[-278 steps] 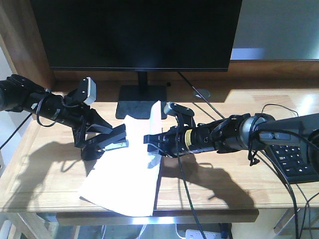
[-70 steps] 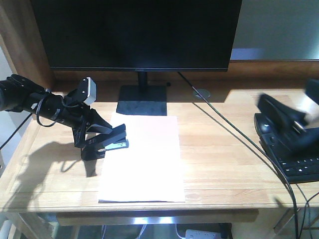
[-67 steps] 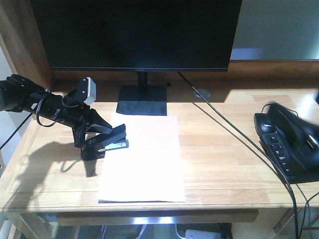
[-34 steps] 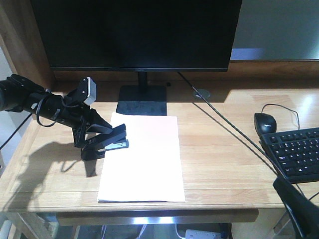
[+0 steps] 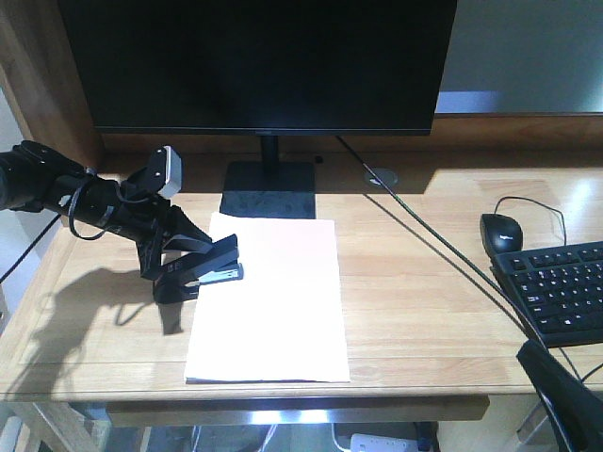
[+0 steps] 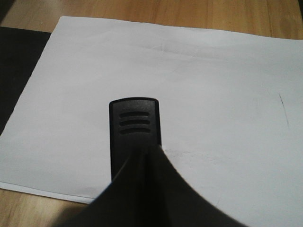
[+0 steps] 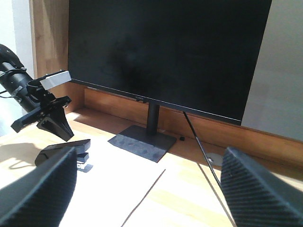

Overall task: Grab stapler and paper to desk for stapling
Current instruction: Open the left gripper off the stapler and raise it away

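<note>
The white paper (image 5: 268, 301) lies flat on the light-wood desk (image 5: 424, 282), in front of the monitor stand. At its left edge is the black stapler (image 5: 215, 269), its nose reaching over the sheet. My left gripper (image 5: 179, 266) is shut on the stapler's rear. In the left wrist view the stapler's top (image 6: 134, 127) pokes out from under my dark fingers (image 6: 156, 198) above the paper (image 6: 199, 85). My right gripper (image 7: 149, 198) is open and empty, back from the desk's front right corner, and looks across the paper (image 7: 128, 189) at the stapler (image 7: 64, 152).
A large black monitor (image 5: 259, 61) on a flat stand (image 5: 268, 193) fills the back. A black mouse (image 5: 500, 230) and keyboard (image 5: 565, 292) sit at the right, with a cable (image 5: 443, 254) running diagonally across the desk. My right arm (image 5: 565, 400) shows at the lower right corner.
The right gripper let go of the paper, which now lies flat. The right arm swung away over the keyboard and up past the front right corner. The left gripper and stapler stayed put.
</note>
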Robot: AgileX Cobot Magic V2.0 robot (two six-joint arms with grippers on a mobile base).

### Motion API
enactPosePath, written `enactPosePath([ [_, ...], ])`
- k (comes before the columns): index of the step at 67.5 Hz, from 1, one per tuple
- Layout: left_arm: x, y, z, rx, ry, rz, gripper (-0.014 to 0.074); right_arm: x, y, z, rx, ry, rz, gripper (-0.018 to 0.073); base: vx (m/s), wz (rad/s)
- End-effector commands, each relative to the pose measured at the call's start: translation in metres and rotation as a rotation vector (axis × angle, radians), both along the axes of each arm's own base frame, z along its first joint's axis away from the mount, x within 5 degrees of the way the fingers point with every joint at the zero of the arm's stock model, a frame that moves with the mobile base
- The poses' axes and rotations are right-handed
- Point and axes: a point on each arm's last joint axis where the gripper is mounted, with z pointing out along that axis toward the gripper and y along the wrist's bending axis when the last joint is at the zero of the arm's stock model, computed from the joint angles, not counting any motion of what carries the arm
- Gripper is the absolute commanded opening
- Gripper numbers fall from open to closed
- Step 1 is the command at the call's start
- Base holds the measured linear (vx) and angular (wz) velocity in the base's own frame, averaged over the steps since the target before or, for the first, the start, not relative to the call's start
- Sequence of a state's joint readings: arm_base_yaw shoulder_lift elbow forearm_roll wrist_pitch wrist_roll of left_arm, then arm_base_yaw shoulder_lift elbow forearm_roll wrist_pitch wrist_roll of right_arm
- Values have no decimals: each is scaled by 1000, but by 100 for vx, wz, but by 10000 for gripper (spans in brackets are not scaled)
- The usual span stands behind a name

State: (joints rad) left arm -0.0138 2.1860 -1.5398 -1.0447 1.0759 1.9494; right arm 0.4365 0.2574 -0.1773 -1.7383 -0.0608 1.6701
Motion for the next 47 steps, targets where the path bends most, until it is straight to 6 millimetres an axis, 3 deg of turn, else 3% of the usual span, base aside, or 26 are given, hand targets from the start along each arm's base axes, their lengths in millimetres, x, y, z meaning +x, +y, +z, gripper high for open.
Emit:
enactPosePath([
  [1, 0, -4, 36, -65, -63, 11, -6, 1, -2, 10, -12, -36, -26, 584, 0, 0],
  [47, 6, -9, 42, -153, -72, 81, -6, 1, -2, 10, -11, -36, -26, 584, 0, 0],
])
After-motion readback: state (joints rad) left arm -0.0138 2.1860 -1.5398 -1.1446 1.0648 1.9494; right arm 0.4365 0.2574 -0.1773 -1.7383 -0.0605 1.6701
